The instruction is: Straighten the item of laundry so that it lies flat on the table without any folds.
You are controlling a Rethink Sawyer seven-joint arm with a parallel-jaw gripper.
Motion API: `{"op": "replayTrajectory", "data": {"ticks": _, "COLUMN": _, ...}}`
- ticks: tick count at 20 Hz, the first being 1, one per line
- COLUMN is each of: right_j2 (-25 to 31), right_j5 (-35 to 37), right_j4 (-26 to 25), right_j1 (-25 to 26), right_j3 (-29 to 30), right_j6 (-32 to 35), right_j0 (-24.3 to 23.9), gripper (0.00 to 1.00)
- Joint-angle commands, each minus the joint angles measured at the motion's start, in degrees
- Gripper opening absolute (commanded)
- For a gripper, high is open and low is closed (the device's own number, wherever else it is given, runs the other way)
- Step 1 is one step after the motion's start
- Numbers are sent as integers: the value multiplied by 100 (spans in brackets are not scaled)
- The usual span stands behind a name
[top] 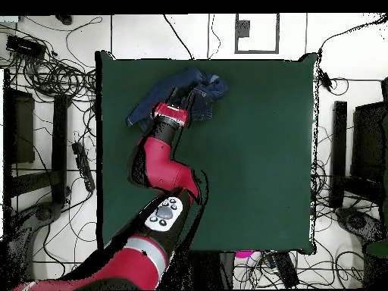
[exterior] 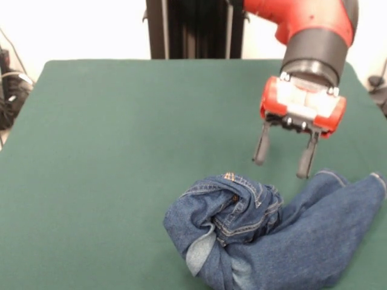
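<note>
Jeans [exterior: 272,235]: crumpled at lower right of front view, waist bunched left, legs trailing right, near the tabletop [exterior: 121,151] edge. Hand [exterior: 285,158]: released, empty, hovering just above. Risk: pinching stacked layers would drag folds along.

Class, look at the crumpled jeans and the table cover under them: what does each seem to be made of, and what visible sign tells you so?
The jeans look like blue denim: woven matte cloth with faded whitish patches, orange stitched seams and soft bunched folds. The table cover looks like dark green felt or a similar cloth, matte and without shine or pattern; the exact fabric stays uncertain.
</note>
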Motion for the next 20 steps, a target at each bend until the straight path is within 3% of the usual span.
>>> {"op": "replayTrajectory", "data": {"ticks": 1, "right_j2": 1208, "right_j5": -51, "right_j4": 155, "right_j1": 662, "right_j3": -453, "right_j6": 1396, "right_j0": -78, "gripper": 100}}
{"op": "replayTrajectory", "data": {"ticks": 6, "right_j2": 1136, "right_j5": 92, "right_j4": 447, "right_j1": 710, "right_j3": -324, "right_j6": 1202, "right_j0": -56, "gripper": 100}}
{"op": "replayTrajectory", "data": {"ticks": 12, "right_j2": 993, "right_j5": -397, "right_j4": 545, "right_j1": 684, "right_j3": -135, "right_j6": 1320, "right_j0": -36, "gripper": 100}}
{"op": "replayTrajectory", "data": {"ticks": 17, "right_j2": 958, "right_j5": -86, "right_j4": 721, "right_j1": 654, "right_j3": -26, "right_j6": 1042, "right_j0": -20, "gripper": 100}}
{"op": "replayTrajectory", "data": {"ticks": 18, "right_j2": 979, "right_j5": 315, "right_j4": 858, "right_j1": 590, "right_j3": 39, "right_j6": 895, "right_j0": -17, "gripper": 0}}
{"op": "replayTrajectory", "data": {"ticks": 20, "right_j2": 953, "right_j5": 640, "right_j4": 1239, "right_j1": 549, "right_j3": 131, "right_j6": 683, "right_j0": 69, "gripper": 0}}
